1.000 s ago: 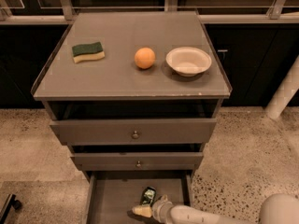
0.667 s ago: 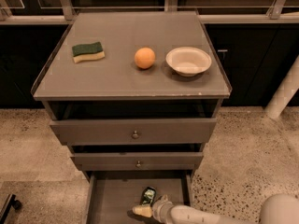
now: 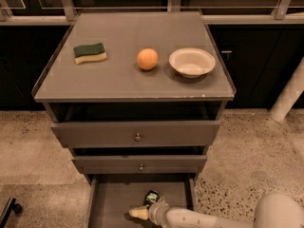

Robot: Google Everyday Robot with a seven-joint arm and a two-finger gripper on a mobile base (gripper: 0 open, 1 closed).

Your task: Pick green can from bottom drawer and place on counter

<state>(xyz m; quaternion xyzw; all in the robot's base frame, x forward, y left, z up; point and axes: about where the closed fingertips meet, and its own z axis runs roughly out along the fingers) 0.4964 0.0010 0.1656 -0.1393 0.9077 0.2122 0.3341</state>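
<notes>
The green can (image 3: 151, 197) lies on its side on the floor of the open bottom drawer (image 3: 114, 199), near its middle, dark green with a shiny top. My gripper (image 3: 142, 212) is down inside this drawer, right next to the can on its near side, at the end of my white arm (image 3: 199, 218) that reaches in from the lower right. I cannot tell whether it touches the can. The counter (image 3: 123, 82) is the cabinet's flat grey top, above the drawers.
On the counter lie a green-and-yellow sponge (image 3: 90, 52) at the left, an orange (image 3: 147, 59) in the middle and a white bowl (image 3: 192, 61) at the right. Two knobbed drawers (image 3: 137, 137) stand partly pulled out above the bottom one. A white post (image 3: 289, 91) stands at the right.
</notes>
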